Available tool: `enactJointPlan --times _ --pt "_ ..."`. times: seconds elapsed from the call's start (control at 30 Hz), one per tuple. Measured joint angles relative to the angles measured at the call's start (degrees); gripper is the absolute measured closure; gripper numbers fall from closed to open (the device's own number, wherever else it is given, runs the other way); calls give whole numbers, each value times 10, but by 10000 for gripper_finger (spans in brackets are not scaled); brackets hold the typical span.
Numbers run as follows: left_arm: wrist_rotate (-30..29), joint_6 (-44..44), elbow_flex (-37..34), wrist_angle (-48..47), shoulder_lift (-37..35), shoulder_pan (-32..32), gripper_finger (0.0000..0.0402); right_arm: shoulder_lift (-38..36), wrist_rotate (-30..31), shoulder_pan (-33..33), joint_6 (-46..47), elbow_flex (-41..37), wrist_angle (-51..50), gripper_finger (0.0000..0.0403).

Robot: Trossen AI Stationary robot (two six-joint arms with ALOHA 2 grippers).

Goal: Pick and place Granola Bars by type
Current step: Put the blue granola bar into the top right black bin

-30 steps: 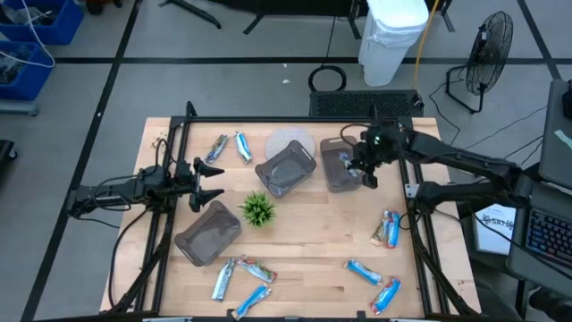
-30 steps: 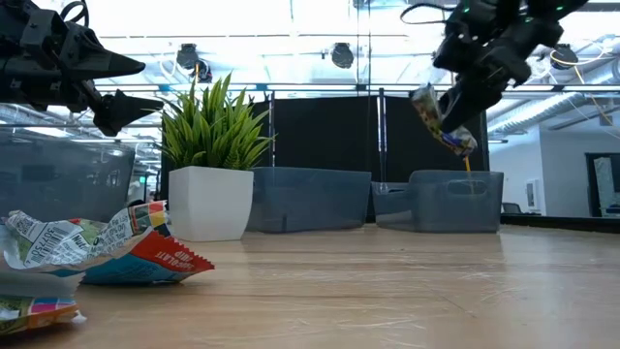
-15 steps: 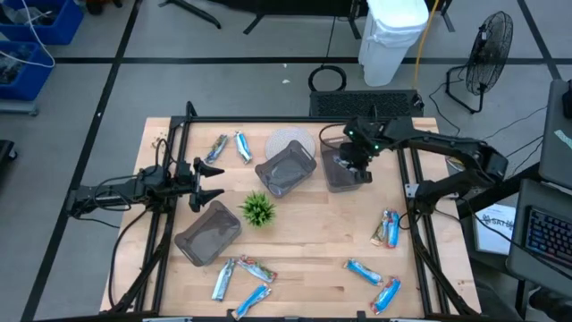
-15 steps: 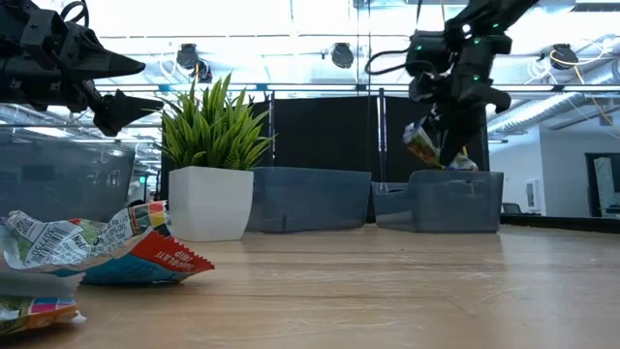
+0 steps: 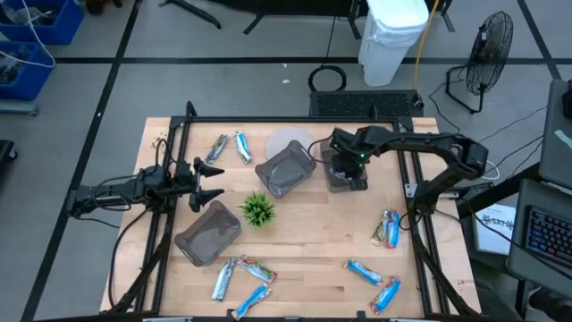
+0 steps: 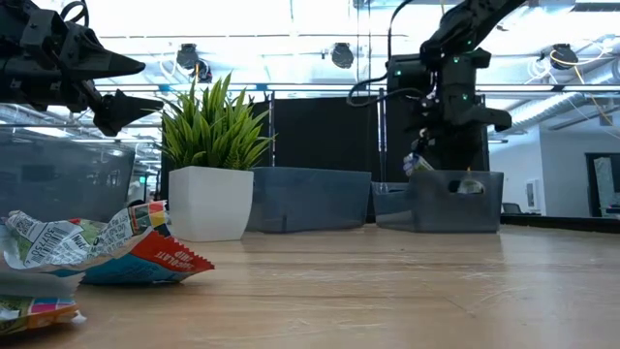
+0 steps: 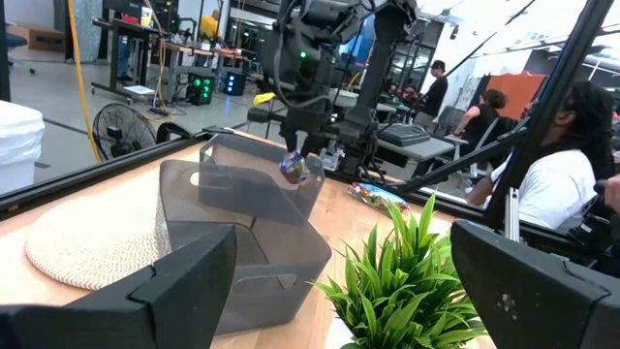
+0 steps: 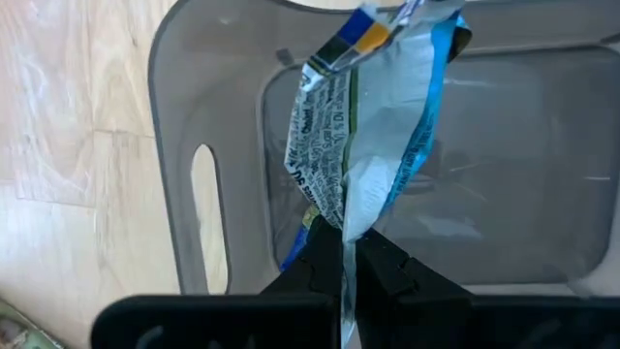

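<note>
Right gripper [image 8: 341, 254] clenched on one granola bar [image 8: 373, 126], long axis running across the jaws, ends sticking out on both sides over the grey tray [image 5: 342, 169] just beyond the fingertips. Left gripper [image 5: 217, 182] released, grasping nothing, near three grey trays and one plant [image 5: 258, 209]. About ten more bars flat on the table [image 5: 304, 259], long axes pointing various ways.

Bright overhead lighting, blurred low-view foreground

Robotics lab: rig frames [image 5: 179, 134], workstations behind
</note>
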Motion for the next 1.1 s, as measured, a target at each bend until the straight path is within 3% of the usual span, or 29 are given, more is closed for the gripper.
enactJointPlan --times 0.63,1.1 --pt "0 0 0 0 0 0 23 69 27 11 -25 0 1 401" --pt "0 0 0 0 0 0 23 69 52 11 -31 0 2 281"
